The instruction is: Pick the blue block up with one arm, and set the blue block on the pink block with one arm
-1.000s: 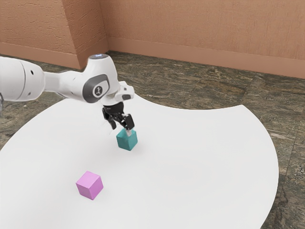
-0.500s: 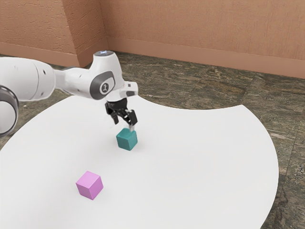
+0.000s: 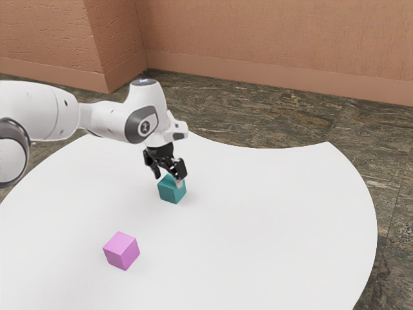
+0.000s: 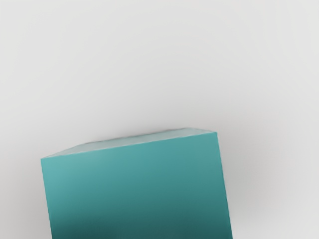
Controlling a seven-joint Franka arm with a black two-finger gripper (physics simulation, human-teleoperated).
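The pincer (image 3: 170, 175) is dropping back down after hovering just above the blue block (image 3: 171, 192) half a second ago, and it is now reaching the block's top. It is looking released, spread about as wide as the block and not yet clamping it. The block is sitting on the white surface (image 3: 271, 213), unmoved, close under the hand in the wrist view (image 4: 134, 189). The pink block (image 3: 121, 250) is waiting well apart, so the grasp is probably coming next.

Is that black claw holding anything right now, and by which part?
Cannot be told: the black gripper sits at the top of the teal-blue cube, which rests on the white table.
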